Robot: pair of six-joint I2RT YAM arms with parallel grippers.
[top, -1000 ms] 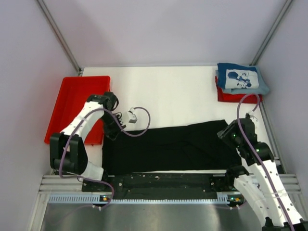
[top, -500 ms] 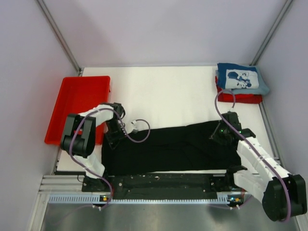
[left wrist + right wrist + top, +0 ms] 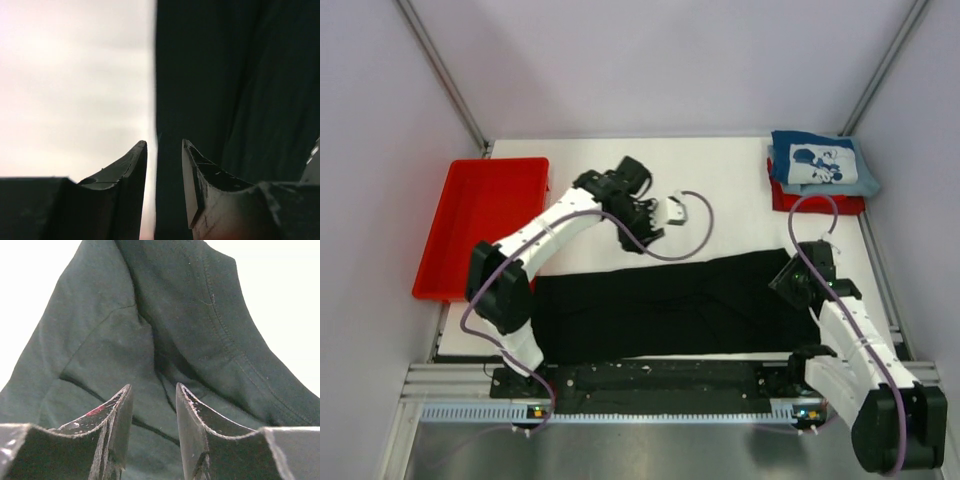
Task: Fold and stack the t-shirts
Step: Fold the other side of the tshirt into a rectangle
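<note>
Both part-open, empty; left gripper [image 3: 162,145] quit black t-shirt [image 3: 670,305] corner, right gripper [image 3: 152,387] stayed.

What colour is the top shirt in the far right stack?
The top shirt is blue with a white cartoon print; the top view shows it best.

White tabletop [image 3: 700,190], viewed from above. A black t-shirt [image 3: 670,305] lies spread across the lower centre. A red tray [image 3: 480,220] sits at the left edge. A folded red t-shirt [image 3: 820,206] rests in the upper right corner, with a blue t-shirt [image 3: 820,165] stacked on it.
</note>
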